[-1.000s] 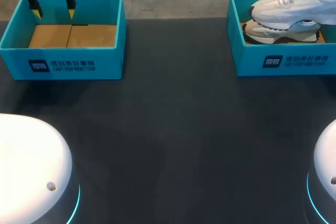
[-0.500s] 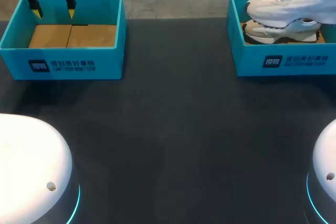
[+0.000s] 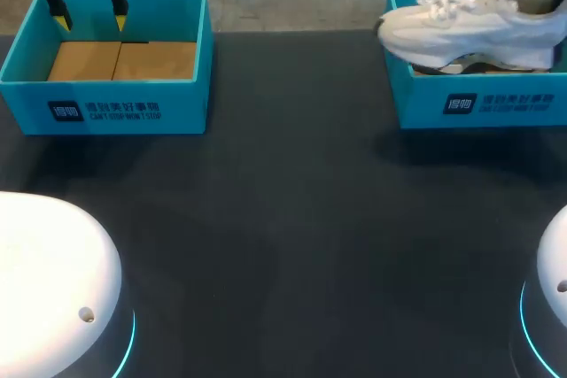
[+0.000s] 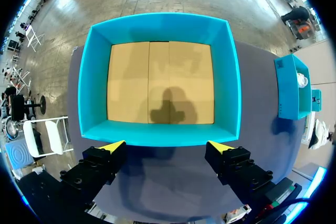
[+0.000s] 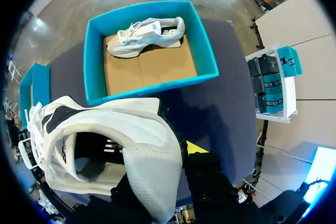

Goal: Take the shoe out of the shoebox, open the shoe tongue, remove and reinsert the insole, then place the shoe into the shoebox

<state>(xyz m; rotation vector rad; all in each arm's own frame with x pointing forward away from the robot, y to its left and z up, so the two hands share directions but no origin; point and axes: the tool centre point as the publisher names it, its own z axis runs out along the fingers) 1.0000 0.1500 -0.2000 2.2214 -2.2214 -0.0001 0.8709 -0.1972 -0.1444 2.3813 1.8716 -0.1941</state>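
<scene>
1. While the dark worktop [image 3: 292, 219] carries two teal boxes, the left shoebox [image 3: 106, 108] at the far left shows its cardboard floor.
2. At the far right, the right shoebox [image 3: 496, 104] has a second shoe [image 5: 147, 36] lying inside.
3. Above that box hangs the white shoe [image 3: 469, 28], its toe jutting past the box's left wall.
4. Clamped on the shoe's heel is the right claw [image 5: 181, 153].
5. Spread wide, the left claw [image 3: 87, 8] hovers over the left shoebox's far wall.

table [image 3: 292, 219]: dark | teal box [image 3: 177, 111]: far left on it, brown card floor | second white shoe [image 5: 147, 34]: on its side
</scene>
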